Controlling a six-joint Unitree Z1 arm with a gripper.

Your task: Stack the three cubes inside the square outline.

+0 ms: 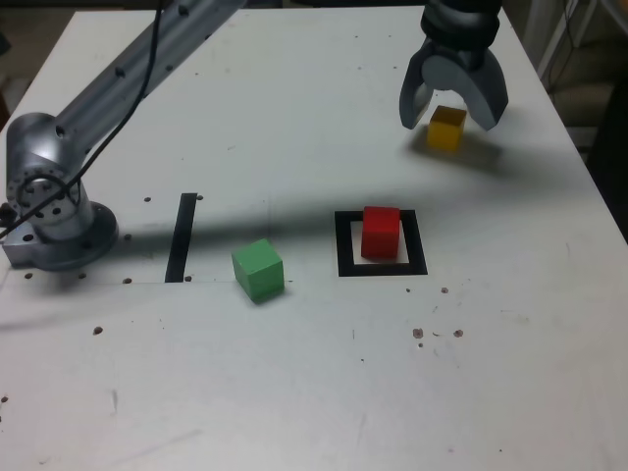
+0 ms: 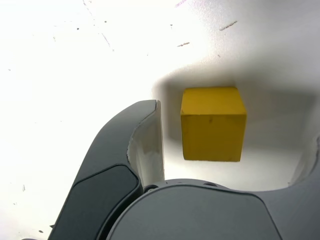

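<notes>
Red cube (image 1: pixel 381 234), green cube (image 1: pixel 259 269), yellow cube (image 1: pixel 446 129), black square outline (image 1: pixel 416 243)

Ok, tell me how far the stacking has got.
Done: the red cube sits inside the square outline. In hand: the open gripper hovers around the yellow cube, not gripping it. Left: yellow and the green cube, on the table beside the outline, both unstacked.

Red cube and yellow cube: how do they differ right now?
The red cube sits inside the square outline; the yellow cube is outside it, on the bare table.
The yellow cube lies between the open fingers of the claw, while the red cube has nothing around it but the outline.
One is red, the other a deep yellow-orange.
Both are plain cubes, each resting on a flat face.
</notes>
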